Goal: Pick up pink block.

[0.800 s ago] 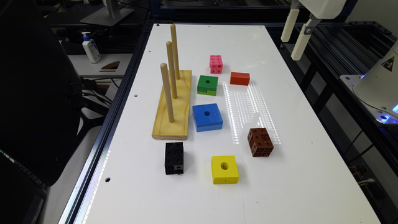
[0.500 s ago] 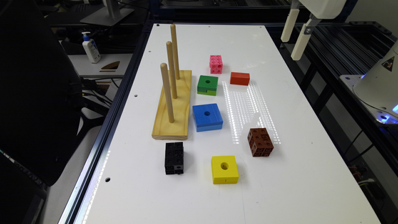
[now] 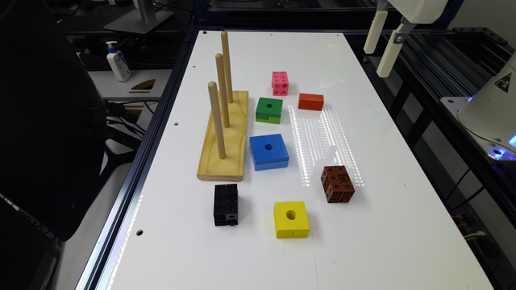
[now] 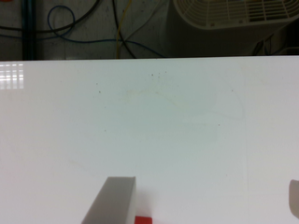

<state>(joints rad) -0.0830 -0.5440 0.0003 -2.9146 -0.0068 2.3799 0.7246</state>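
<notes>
Your end effector (image 3: 383,48) hangs released, high over the bench's (image 3: 363,241) far corner. The pink block (image 3: 279,83) sits below it, toward the exterior view's left, beside the green block (image 3: 269,110).

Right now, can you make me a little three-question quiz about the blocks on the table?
1. True or false: the pink block is stacked on the green block.
2. Which block lies nearest the yellow block? A) red B) brown C) pink
3. Fill in: the wooden base holds ___ pegs.

Key: 1 false, it sits on the table. 2 B. 3 three.
</notes>
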